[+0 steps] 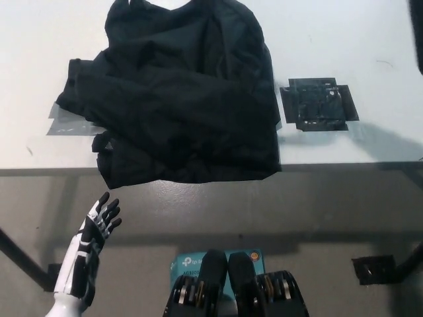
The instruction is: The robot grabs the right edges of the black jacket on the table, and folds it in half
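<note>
White left hand hangs at seven o'clock below the bench edge, fingers spread and holding nothing. On the bench, the black jacket lies bunched from centre toward eleven o'clock, its lower hem overhanging the front edge. At its three o'clock, just apart, sits a flat black tape patch.
</note>
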